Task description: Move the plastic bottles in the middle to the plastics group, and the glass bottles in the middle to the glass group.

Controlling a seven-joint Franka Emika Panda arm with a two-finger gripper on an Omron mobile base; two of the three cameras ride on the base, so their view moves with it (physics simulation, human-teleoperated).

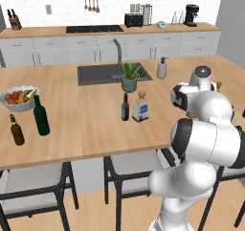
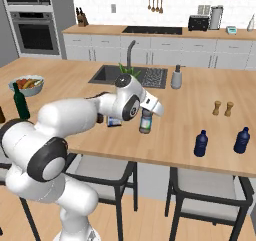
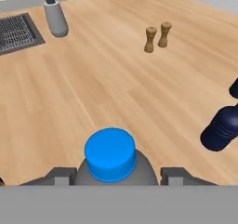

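Hand (image 2: 146, 116) closing around water bottle (image 2: 145, 123) just below its blue cap, the bottle still upright on the bench (image 2: 200, 120). Probably handling light, thin-walled and slippery; gripping the stiffer neck, avoiding squeezing.

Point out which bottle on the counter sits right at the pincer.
The clear water bottle with the bright blue cap, between the pincer tips. The two dark blue bottles stand apart to its right.

Bowl of fruit (image 1: 19, 98) at the island's left end, potted plant (image 1: 129, 76) beside the sink (image 1: 98, 74), grey soap dispenser (image 3: 56, 16) near the drain rack, pair of wooden shakers (image 3: 156, 36) standing together, toaster (image 1: 132, 19) on the back counter.
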